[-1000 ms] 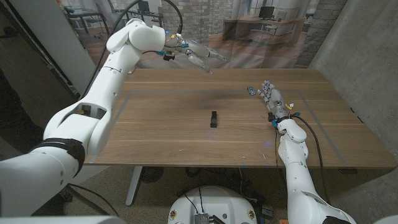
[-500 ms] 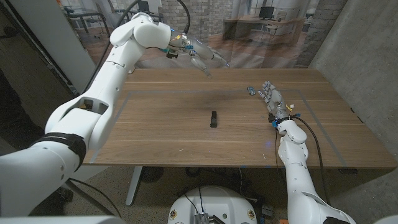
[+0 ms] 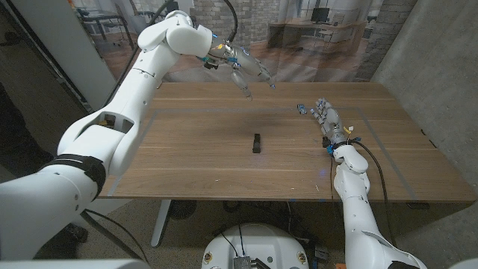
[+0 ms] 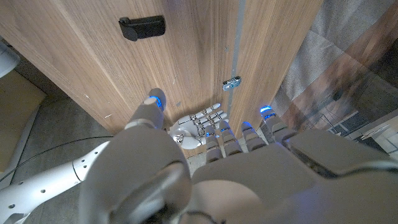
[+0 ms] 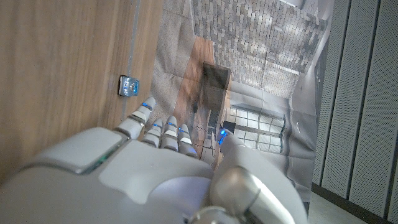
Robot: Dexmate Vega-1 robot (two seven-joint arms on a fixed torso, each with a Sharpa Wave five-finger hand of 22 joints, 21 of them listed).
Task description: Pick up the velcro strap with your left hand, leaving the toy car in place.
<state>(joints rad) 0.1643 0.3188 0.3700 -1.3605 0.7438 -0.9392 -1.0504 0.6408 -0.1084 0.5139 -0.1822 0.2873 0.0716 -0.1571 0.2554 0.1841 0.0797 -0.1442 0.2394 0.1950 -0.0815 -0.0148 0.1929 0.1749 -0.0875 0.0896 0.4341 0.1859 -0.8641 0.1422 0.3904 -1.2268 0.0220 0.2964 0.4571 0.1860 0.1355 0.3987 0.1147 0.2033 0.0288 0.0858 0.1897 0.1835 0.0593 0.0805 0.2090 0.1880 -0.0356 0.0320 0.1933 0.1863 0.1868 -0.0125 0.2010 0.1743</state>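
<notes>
The velcro strap [image 3: 256,143] lies as a short dark bar near the middle of the counter [image 3: 187,157], bare wood all round it and every counter edge well away. From the strap, the left hand [image 3: 243,69] hangs in the air toward the far edge of the counter, well apart from it and above the wood, touching nothing; its fingers [image 3: 258,73] are stretched out and apart, with nothing between them. In the left wrist view the strap [image 4: 142,27] shows as a black piece alone on the planks, far beyond the left hand's fingertips [image 4: 153,99].

The toy car [image 3: 300,109] is a small grey thing on the right of the strap, nearer the far edge, well apart from it. The right hand [image 3: 327,119] is in the air well above the counter, near the car, fingers straight, lying side by side and empty. In the right wrist view the car [image 5: 127,86] sits just past that hand's fingertips [image 5: 144,106], near the counter's edge.
</notes>
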